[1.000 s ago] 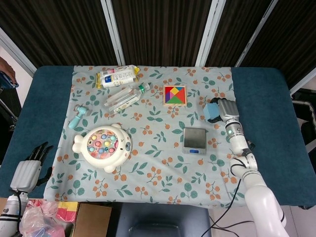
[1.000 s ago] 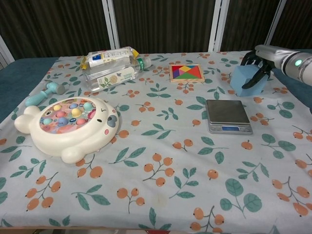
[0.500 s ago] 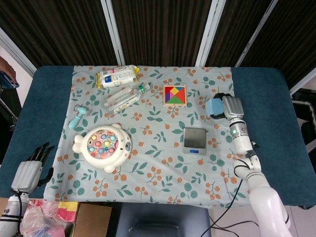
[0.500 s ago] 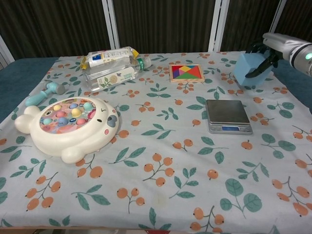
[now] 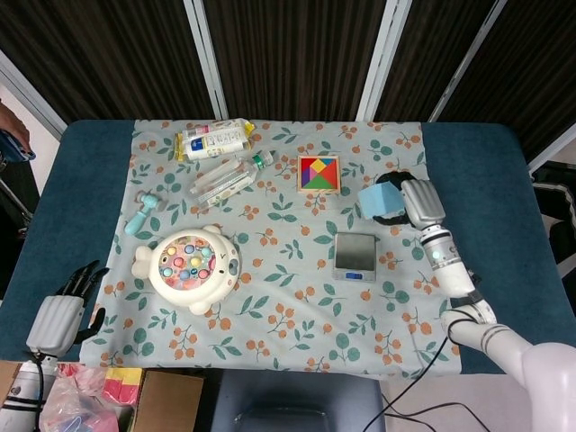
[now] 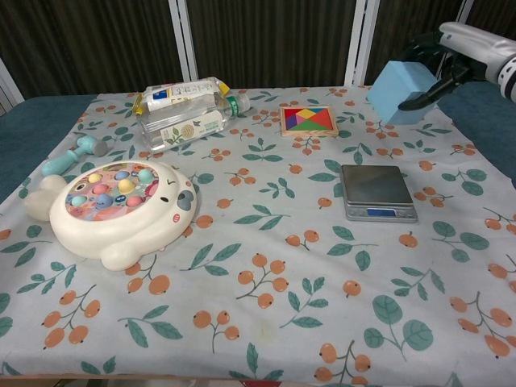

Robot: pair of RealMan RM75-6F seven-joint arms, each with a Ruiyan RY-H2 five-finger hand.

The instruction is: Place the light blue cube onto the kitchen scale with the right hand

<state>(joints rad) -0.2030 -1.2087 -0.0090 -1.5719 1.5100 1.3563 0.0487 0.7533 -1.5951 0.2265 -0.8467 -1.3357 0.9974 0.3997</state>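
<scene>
My right hand grips the light blue cube and holds it in the air, behind the kitchen scale. The silver scale lies flat on the floral cloth with nothing on its plate. My left hand hangs off the table's near left corner, fingers apart and holding nothing; the chest view does not show it.
A white fish-shaped toy lies at the left. Behind it are a teal toy hammer, a plastic bottle and a packet. A tangram puzzle sits behind the scale.
My right hand has lifted the cube off the cloth and carried it up and leftward, closer to the scale. The left hand has shifted slightly.
</scene>
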